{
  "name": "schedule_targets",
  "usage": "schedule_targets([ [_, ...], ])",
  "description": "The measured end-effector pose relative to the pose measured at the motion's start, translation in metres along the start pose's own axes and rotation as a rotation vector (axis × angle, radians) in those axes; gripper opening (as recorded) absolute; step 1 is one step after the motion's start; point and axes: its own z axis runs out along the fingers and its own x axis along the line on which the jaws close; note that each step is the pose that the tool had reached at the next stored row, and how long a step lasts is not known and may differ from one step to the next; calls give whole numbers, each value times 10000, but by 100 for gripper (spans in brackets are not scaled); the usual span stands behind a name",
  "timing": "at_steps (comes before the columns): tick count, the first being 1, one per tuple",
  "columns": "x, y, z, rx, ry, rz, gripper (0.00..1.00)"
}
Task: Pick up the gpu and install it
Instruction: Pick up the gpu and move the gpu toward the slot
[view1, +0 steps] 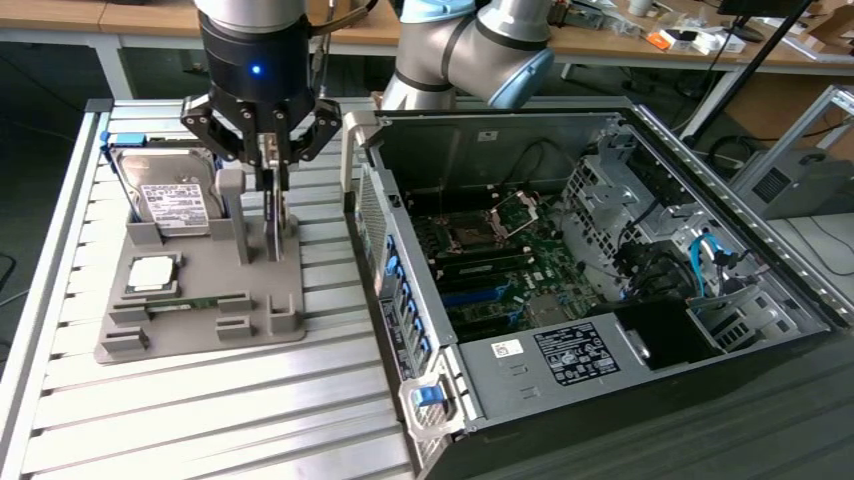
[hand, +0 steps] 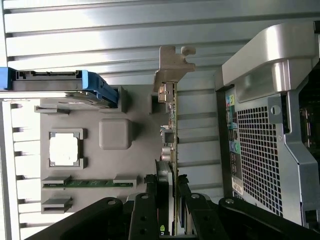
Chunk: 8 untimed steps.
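Narrowed jaws, pinched on both faces of the gpu (view1: 276, 215) (hand: 174, 145) at its fan end. Gpu upright on edge, seated in the gray fixture tray (view1: 200, 335) (hand: 137, 160), upper left of the exterior frame. Silver bracket (hand: 172, 67) at the card end farthest from the jaws.

In the same tray:
- hard drive (view1: 174, 205) (hand: 55, 82) on edge in a blue-railed holder, toward the frame's top
- square CPU chip (view1: 151, 272) (hand: 64, 149) flat in a pocket
- green memory stick (view1: 200, 300) (hand: 87, 183) lying in a low cradle

Just beside the tray, toward the exterior frame's right: open computer case (view1: 601, 370) (hand: 260, 150) on its side. Inside:
- motherboard (view1: 494, 270) on the floor of the case
- power supply (view1: 577, 355) with a white label, lower centre
- blue cables (view1: 707, 255) by the drive cage at right

Gpu edge-on in both views, fan face hard to make out, lower edge hidden behind tray posts. Case cut off at the lower and right frame edges. Arm (view1: 454, 50) cut off at the top.

Worktop (view1: 200, 420) (hand: 100, 30) of ribbed silver aluminium slats. Behind, along the top of the exterior frame, wooden benches (view1: 641, 45) with small clutter. Dark floor at far left.
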Motion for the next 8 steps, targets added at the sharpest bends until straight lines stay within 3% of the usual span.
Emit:
schedule_targets([
  [8, -1, 3, -46, 0, -1, 0, 27],
])
